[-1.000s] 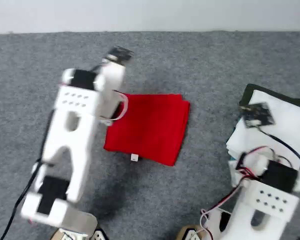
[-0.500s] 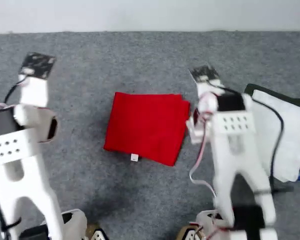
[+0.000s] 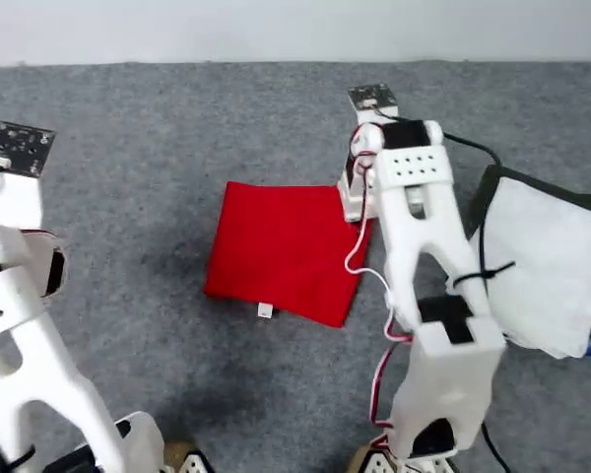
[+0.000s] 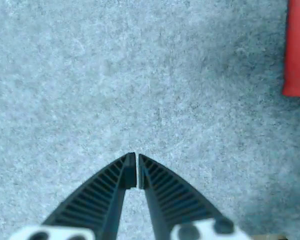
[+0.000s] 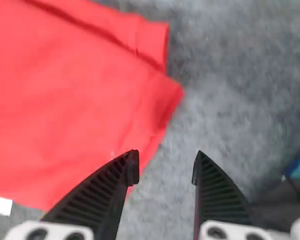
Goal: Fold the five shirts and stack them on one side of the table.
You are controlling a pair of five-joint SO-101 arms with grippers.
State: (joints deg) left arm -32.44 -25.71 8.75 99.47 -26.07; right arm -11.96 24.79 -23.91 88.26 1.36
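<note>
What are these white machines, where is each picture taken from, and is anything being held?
These are two small robot arms standing side by side at a grey table. The high view is from a fixed camera that looks down on both arms. The other two pictures come from cameras on the arms' wrists, so the dark prongs in them are each arm's own gripper. The left gripper is shut and empty above the bare surface. The right gripper is open and holds nothing, with one finger over the edge of the folded red shirt and the other over the table. At the right in the high view lies a stack of folded shirts with a white one on top.
</note>
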